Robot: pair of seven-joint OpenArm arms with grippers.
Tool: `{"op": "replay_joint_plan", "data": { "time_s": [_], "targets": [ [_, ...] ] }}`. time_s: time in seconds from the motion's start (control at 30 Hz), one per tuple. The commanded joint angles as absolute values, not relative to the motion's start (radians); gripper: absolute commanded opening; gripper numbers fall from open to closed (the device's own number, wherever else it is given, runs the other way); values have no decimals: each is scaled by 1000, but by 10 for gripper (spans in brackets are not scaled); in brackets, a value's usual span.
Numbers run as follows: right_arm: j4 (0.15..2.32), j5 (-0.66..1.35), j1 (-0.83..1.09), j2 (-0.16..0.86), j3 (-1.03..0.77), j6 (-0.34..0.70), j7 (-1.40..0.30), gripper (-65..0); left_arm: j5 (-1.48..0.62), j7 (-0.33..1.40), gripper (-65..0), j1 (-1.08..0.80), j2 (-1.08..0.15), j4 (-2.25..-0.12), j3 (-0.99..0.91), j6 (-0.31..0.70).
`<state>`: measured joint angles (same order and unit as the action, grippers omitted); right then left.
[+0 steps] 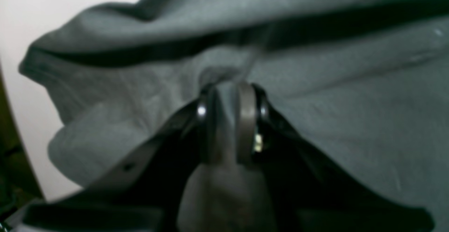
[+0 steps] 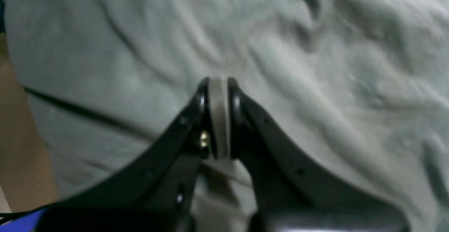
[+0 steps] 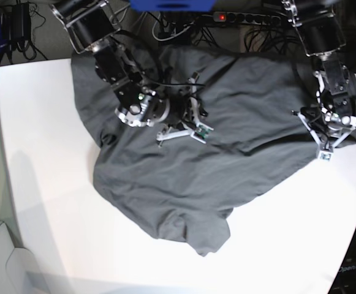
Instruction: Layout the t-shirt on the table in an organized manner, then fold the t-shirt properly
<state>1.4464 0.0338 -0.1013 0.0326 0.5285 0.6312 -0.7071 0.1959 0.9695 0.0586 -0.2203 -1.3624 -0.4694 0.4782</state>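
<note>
Two claws sit on the t-shirt (image 3: 196, 159). Left wrist view: my left claw (image 1: 228, 95) pinches a bunched ridge of cloth near the table (image 1: 21, 21) edge. Right wrist view: my right claw (image 2: 218, 84) is closed, empty, over wrinkled cloth. Base view: the shirt stretches crosswise between them, its lump toward the table's near edge.

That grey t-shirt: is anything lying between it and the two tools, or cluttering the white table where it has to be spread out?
Nothing visible does. The left tool is pinching a fold of the t-shirt, and the right tool sits shut right over the cloth. The table around the shirt shows only bare white surface.
</note>
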Motion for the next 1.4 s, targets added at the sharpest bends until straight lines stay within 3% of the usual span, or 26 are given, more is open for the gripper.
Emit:
{"op": "replay_joint_plan", "data": {
  "time_s": [0.0,0.13,0.3,0.67,0.97,1.37],
  "targets": [
    [1461,50,-120,22,526,630,-684,-650,220,1017,-544,53,-240,-1365,-475,513],
    [1460,50,-131,21,524,630,-684,-650,226,1018,-544,53,-255,-1365,-475,605],
    [1460,53,-147,19,524,630,-684,-650,222,1020,-545,53,-252,-1380,-475,616],
    [1369,50,-140,-7,529,630,-674,-650,219,1136,-545,133,-185,-1646,-469,618],
    [1397,50,-134,-2,526,630,-684,-650,228,1047,-545,275,-157,-1359,-469,605],
    [1489,59,-67,-59,581,634,-673,-650,231,1000,-545,369,-170,-1182,-467,605]
  ]
}}
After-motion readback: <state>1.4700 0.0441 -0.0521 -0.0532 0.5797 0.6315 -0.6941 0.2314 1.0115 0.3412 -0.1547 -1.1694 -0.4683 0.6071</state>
